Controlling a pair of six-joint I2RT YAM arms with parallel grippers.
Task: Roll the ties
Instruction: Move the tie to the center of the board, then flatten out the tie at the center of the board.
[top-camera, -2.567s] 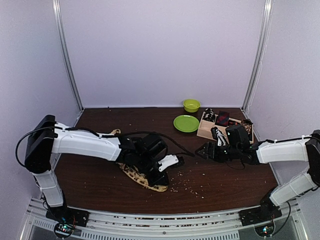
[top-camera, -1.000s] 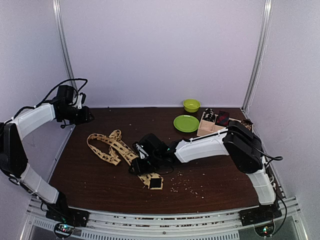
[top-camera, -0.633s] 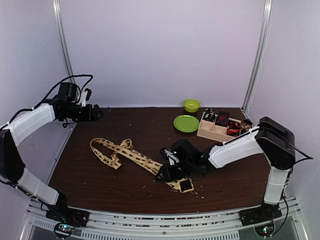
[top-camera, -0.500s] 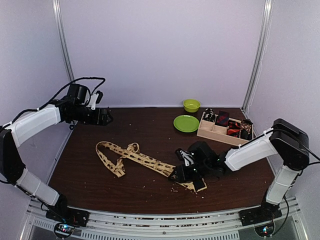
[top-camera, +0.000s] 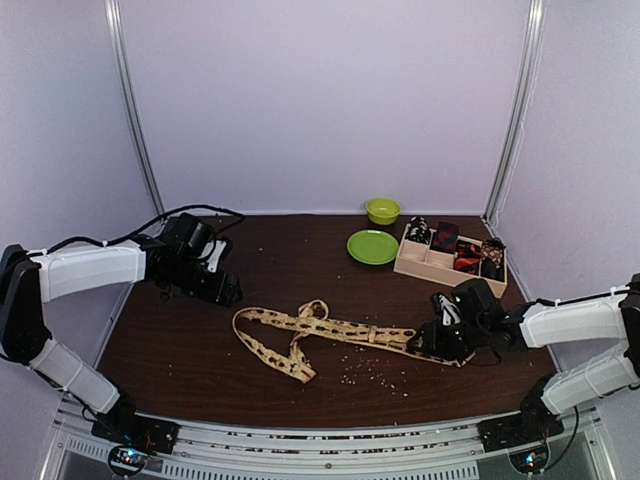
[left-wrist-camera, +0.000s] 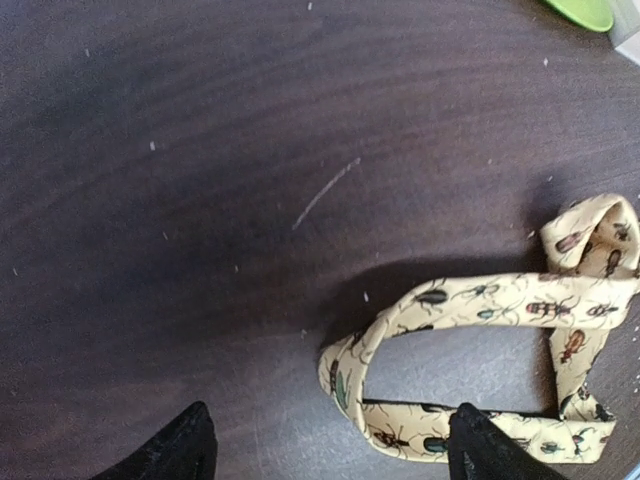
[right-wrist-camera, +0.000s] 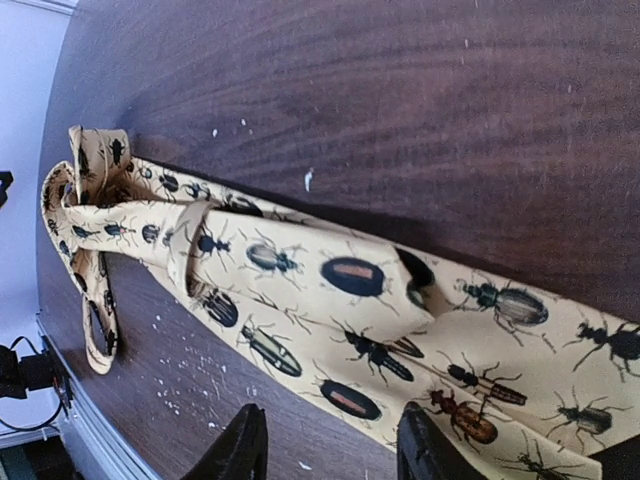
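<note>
Right gripper (right-wrist-camera: 330, 445), fingers part-way apart, rests on the wide end of the one long tie (right-wrist-camera: 350, 275); left gripper (left-wrist-camera: 330, 445) hangs spread wide, empty, near its loop. Tie pale yellow, beetle-printed, across mid-table (top-camera: 180, 350). Tray (top-camera: 412, 268) holds four rolled bundles (top-camera: 445, 237); one plate (top-camera: 372, 247), one bowl (top-camera: 382, 210) beside

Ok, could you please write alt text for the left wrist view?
A tan tie printed with beetles lies in a loose loop on a dark wooden table, at the lower right. Two black fingers stand wide apart at the bottom edge, with nothing held between them.
</note>
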